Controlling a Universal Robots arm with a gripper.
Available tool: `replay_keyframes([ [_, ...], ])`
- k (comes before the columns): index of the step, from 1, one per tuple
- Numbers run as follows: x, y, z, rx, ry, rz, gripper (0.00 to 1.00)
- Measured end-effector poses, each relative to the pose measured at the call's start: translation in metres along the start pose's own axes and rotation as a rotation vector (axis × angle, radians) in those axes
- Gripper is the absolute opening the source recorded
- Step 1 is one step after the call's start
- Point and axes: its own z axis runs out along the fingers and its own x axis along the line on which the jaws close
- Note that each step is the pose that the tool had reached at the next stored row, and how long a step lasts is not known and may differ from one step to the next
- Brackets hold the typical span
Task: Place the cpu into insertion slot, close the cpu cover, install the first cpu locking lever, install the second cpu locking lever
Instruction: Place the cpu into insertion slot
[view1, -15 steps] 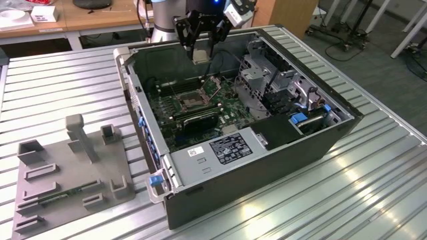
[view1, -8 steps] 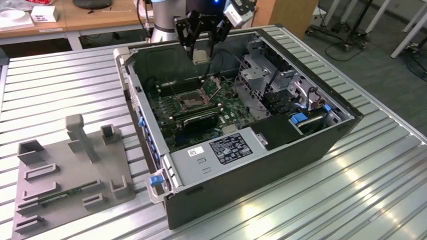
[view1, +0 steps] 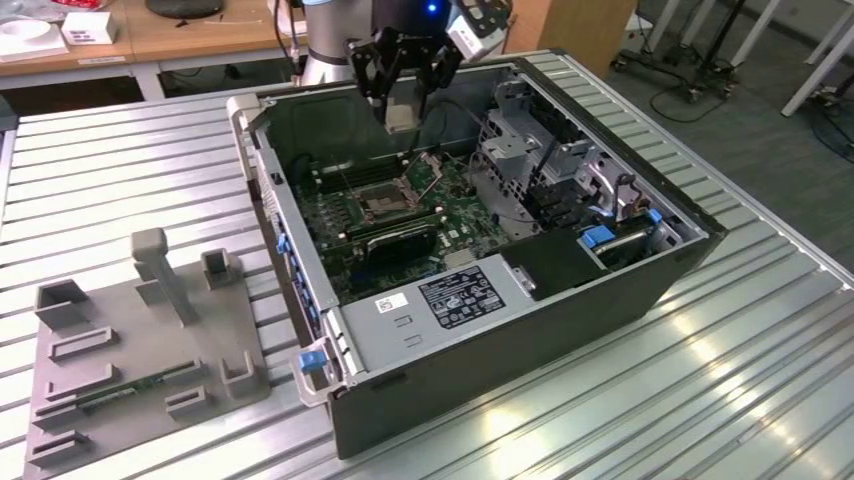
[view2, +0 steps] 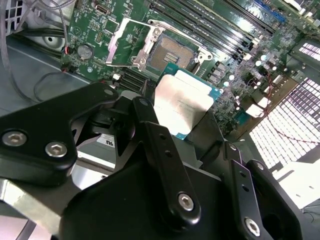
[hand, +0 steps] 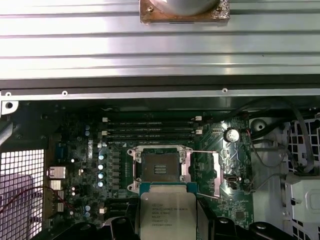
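The gripper (view1: 400, 95) hangs over the far end of the open computer case (view1: 561, 350), which lies on its side on a ribbed metal table (view1: 747, 380). Its black fingers (view2: 159, 142) are closed on the cpu (view2: 182, 102), pinching the chip by two opposite edges with its flat metal face up toward the wrist. The chip is in the air, clear of the green motherboard (view1: 461, 190).

The relation that matters is chip to socket. In the exterior view the insertion slot (view1: 380, 205) sits lower and nearer than the gripper, well apart from the chip. In both wrist views the slot (hand: 160, 166) shows just past the chip's leading edge, so the cpu (hand: 167, 212) is close to lined up over it but offset, not yet square above it. The chip's edges run roughly parallel to the socket's rim, as far as I can judge.

The cpu cover (view2: 149, 45) is swung open beside the slot, leaving the dark centre bare. A grey parts fixture (view1: 147, 340) rests at the exterior view's left.
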Motion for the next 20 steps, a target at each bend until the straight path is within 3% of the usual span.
replay_keyframes([
  [9, -0.0001, -0.0008, 0.0088, 0.0002, 0.0001, 0.000, 0.54],
  [20, 0.0010, -0.0010, 0.0102, 0.0001, -0.0002, -0.001, 0.54],
])
